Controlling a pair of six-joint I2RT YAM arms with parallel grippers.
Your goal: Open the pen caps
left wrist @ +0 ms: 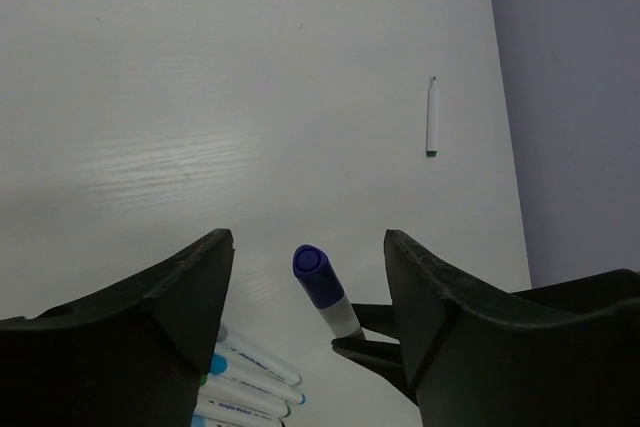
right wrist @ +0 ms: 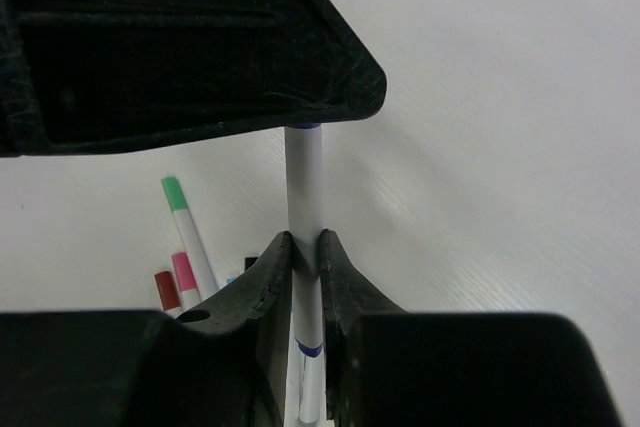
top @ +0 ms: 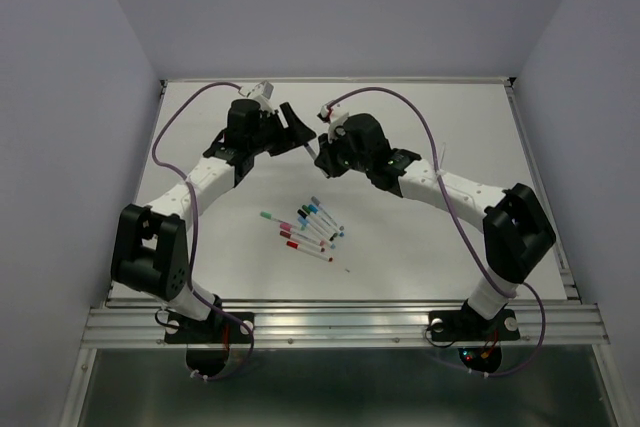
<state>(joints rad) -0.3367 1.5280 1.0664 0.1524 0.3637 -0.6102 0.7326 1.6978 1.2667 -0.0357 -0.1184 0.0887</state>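
Note:
My right gripper (right wrist: pixel 305 239) is shut on the white barrel of a pen (right wrist: pixel 304 187) and holds it above the table. The pen's blue cap (left wrist: pixel 318 277) points into my left gripper (left wrist: pixel 310 239). The left jaws stand open on either side of the cap, with a gap on each side. In the right wrist view the left gripper's body (right wrist: pixel 190 47) hides the cap end. In the top view the two grippers (top: pixel 300 129) (top: pixel 323 154) meet over the middle back of the table (top: pixel 420 247). Several capped pens (top: pixel 310 227) lie in a loose pile nearer the front.
One lone white pen with a teal end (left wrist: pixel 432 119) lies apart on the table, near the right wall. Pens with green (right wrist: pixel 175 193), pink (right wrist: pixel 184 271) and red (right wrist: pixel 165 289) caps lie below the right gripper. Purple cables run along both arms.

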